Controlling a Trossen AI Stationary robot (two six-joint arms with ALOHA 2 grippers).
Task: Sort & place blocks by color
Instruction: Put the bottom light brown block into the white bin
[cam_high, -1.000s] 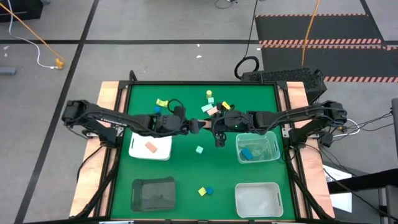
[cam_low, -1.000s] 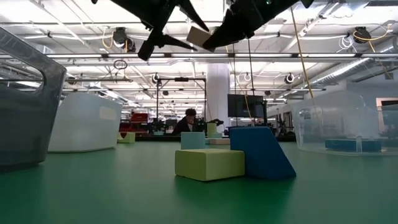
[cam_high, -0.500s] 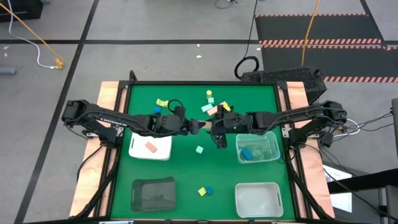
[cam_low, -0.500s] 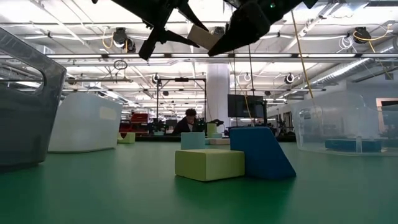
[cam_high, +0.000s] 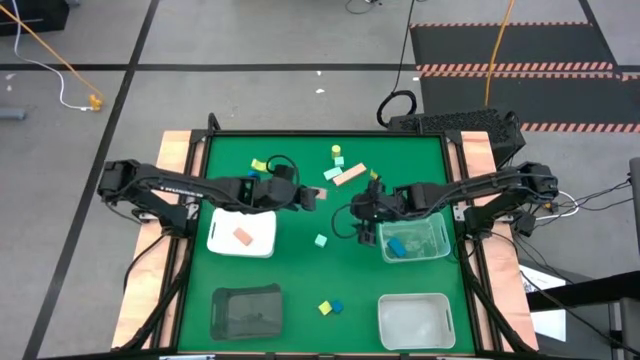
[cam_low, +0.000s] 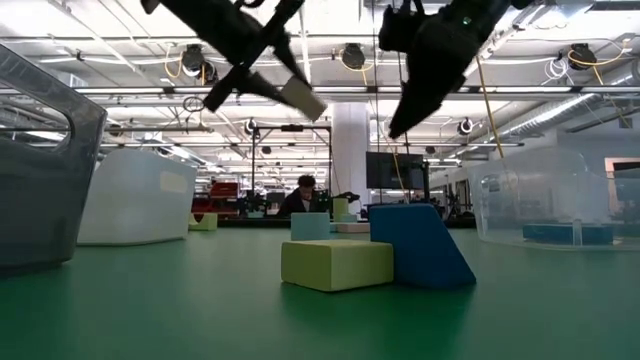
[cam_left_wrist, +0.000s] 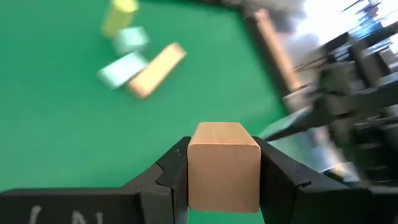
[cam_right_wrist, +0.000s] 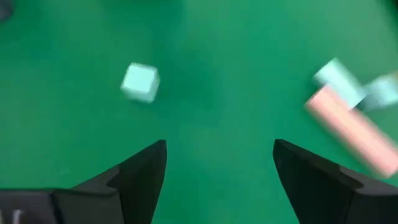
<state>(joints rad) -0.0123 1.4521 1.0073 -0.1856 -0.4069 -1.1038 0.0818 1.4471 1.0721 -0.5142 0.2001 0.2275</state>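
From above, the left pincer (cam_high: 318, 197) sits mid-counter (cam_high: 300, 262) clamped on a salmon block (cam_high: 309, 195), while the right pincer (cam_high: 345, 222) hangs beside the clear bin (cam_high: 438, 240). At counter level, that salmon block (cam_low: 302, 98) rides high above a yellow block (cam_low: 336, 263) and a blue block (cam_low: 420, 246). The left wrist shows fingers (cam_left_wrist: 165, 180) pinching the salmon block (cam_left_wrist: 222, 167); the right wrist shows fingers (cam_right_wrist: 138, 172) spread wide and empty over a mint cube (cam_right_wrist: 139, 81).
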